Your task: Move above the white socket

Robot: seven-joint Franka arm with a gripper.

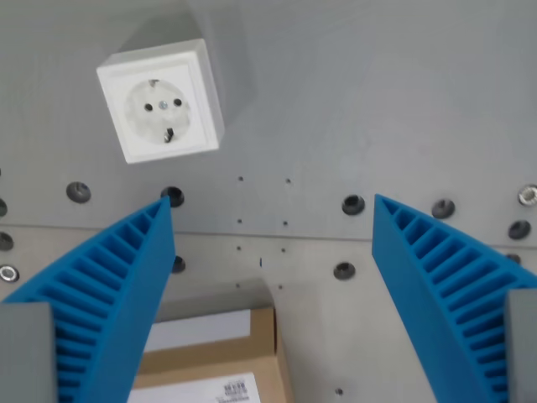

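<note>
One white socket point(161, 102), one cardboard box point(220, 361) and two blue ribbed fingers point(117, 285) appear over a grey metal table point(377, 101) dotted with bolt holes. The gripper point(270, 203) has its jaws spread wide apart, holding and touching nothing. The square socket sits at about eleven o'clock in the wrist view, face up toward the camera, rotated slightly counterclockwise, its two pin holes lined up roughly from nine to three o'clock. The box lies at six o'clock.
</note>
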